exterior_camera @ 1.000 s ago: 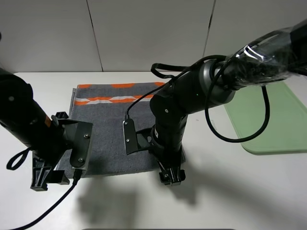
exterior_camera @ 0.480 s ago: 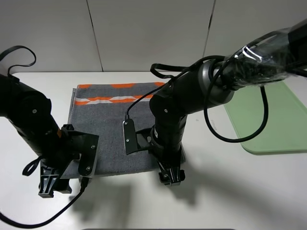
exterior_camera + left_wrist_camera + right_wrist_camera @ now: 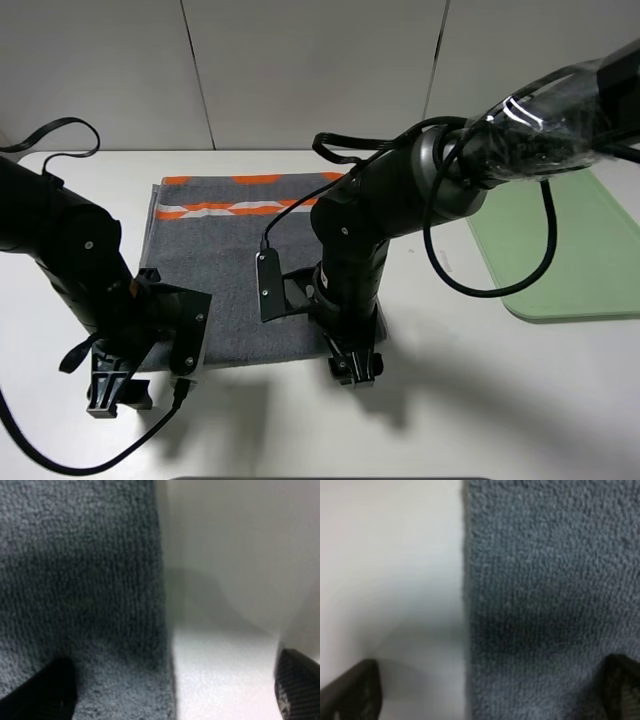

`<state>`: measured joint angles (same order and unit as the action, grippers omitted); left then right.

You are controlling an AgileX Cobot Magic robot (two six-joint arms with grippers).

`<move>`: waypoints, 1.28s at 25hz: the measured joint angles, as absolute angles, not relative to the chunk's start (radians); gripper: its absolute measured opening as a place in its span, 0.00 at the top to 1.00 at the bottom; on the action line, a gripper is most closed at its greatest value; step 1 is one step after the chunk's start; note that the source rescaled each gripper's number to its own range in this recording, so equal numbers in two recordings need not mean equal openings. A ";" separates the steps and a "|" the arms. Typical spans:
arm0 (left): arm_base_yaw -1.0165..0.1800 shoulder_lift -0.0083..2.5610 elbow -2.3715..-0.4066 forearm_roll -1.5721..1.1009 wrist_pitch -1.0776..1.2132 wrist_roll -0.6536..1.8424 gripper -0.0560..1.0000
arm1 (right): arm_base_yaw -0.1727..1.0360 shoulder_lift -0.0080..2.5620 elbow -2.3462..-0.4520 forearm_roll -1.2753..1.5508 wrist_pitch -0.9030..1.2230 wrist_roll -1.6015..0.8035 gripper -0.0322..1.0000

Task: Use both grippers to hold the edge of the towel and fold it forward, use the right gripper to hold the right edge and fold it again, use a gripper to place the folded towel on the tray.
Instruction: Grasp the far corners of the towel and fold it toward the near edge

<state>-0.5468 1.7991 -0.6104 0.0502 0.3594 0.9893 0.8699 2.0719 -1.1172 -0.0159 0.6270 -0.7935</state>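
Observation:
The dark grey towel (image 3: 235, 270) lies flat on the white table, its orange-and-white band at the far end. My left gripper (image 3: 115, 388) is down at the towel's near left corner. In the left wrist view it (image 3: 172, 702) is open, one fingertip over the towel (image 3: 85, 595) and the other over bare table, straddling the edge of the towel (image 3: 164, 605). My right gripper (image 3: 357, 368) is at the near right corner. It (image 3: 487, 695) is also open across the edge of the towel (image 3: 466, 580), with nothing pinched. The pale green tray (image 3: 570, 250) lies at the right.
The white table (image 3: 480, 400) carries the towel and tray. A white panelled wall (image 3: 320, 70) stands behind. A black cable (image 3: 490, 290) loops from the right arm between towel and tray.
My left arm has lowered at the towel's near left corner. The right arm has stayed nearly still at the near right corner.

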 joint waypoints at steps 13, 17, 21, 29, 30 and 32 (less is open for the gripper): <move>-0.538 1.808 -0.618 0.078 0.314 0.989 0.68 | 0.870 2.073 -1.117 0.000 0.583 -0.793 0.59; -0.538 1.808 -0.622 0.075 0.325 0.990 0.91 | 0.870 2.075 -1.118 0.000 0.568 -0.793 0.78; -0.538 1.808 -0.622 0.069 0.333 0.990 0.94 | 0.870 2.077 -1.120 0.000 0.563 -0.793 0.97; -0.538 1.797 -0.622 0.061 0.353 0.990 0.94 | 0.870 2.070 -1.120 0.000 0.569 -0.793 0.97; -0.538 1.790 -0.620 0.058 0.363 0.990 0.94 | 0.870 2.065 -1.120 0.007 0.577 -0.793 0.97; -0.538 1.773 -0.612 0.053 0.394 0.990 0.94 | 0.870 2.052 -1.115 0.016 0.595 -0.793 0.97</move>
